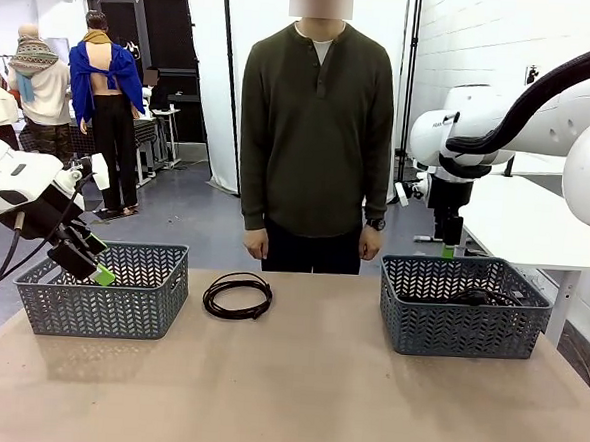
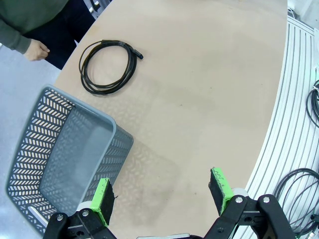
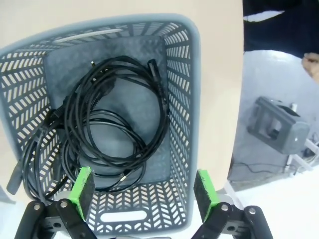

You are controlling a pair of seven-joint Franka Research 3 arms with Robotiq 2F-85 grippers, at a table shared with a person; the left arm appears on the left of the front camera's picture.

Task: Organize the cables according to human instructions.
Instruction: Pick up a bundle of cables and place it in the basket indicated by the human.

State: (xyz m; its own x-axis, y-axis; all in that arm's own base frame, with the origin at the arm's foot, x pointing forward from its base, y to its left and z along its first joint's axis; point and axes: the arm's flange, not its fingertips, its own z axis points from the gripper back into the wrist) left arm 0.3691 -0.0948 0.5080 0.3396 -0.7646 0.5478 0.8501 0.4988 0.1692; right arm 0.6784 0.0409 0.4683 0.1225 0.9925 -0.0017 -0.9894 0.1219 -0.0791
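One cable coiled on the worktop just right of the left basket. Left tool, at that basket, and right tool both released, empty. Advised: straddle the coil's bundled strands, lift clear.

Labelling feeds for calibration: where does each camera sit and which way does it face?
Front view: on the robot's side, facing across the table at the person; left gripper at picture left, right arm at right.
Left wrist view: on the left wrist, looking down past its open gripper at the left basket and loose cable.
Right wrist view: above the right basket, looking down through the open right gripper at coiled cables.
Shared: front and left wrist views both show the loose cable.
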